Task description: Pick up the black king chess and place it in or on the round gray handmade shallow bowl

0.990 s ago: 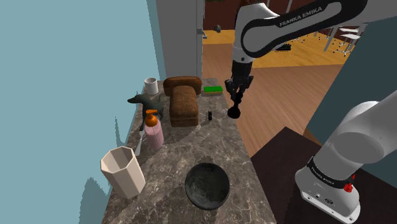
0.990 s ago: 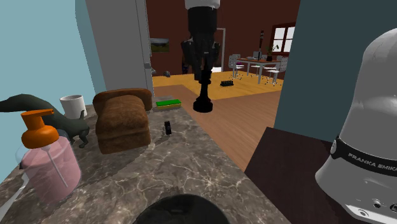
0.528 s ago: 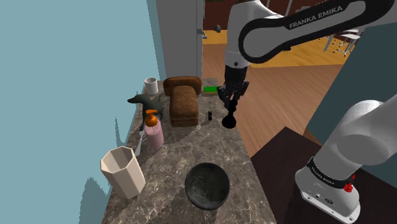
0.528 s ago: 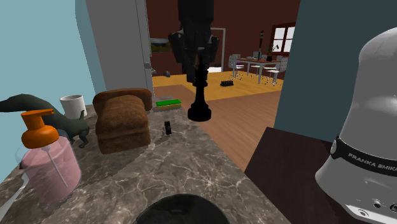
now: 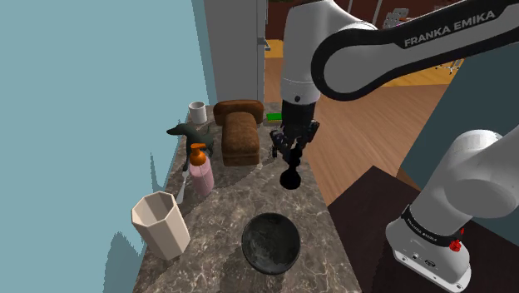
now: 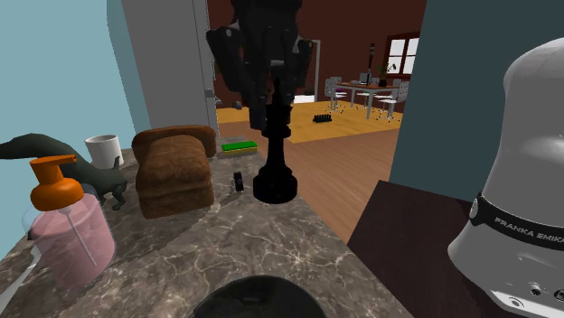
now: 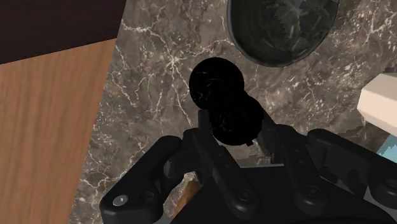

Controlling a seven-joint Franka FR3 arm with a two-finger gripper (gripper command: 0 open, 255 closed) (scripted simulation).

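The gripper (image 7: 234, 130) clasps the black chess king (image 7: 216, 81) between its fingers, with the marbled bench (image 7: 153, 95) behind it. Past the king's round base lies the dark grey bowl (image 7: 283, 32), near it but apart. A wooden floor (image 7: 51, 127) borders the bench.

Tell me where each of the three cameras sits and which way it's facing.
Shoulder view: beside and behind the stand, looking down over the marble counter; the white arm and its base show.
Second exterior view: low over the counter beside the dark bowl, facing the open doorway; the gripper and the base show.
Wrist view: on the hand, looking down along the gripper at the counter.
Shared: all three show the black king clasped in the gripper, and the bowl.
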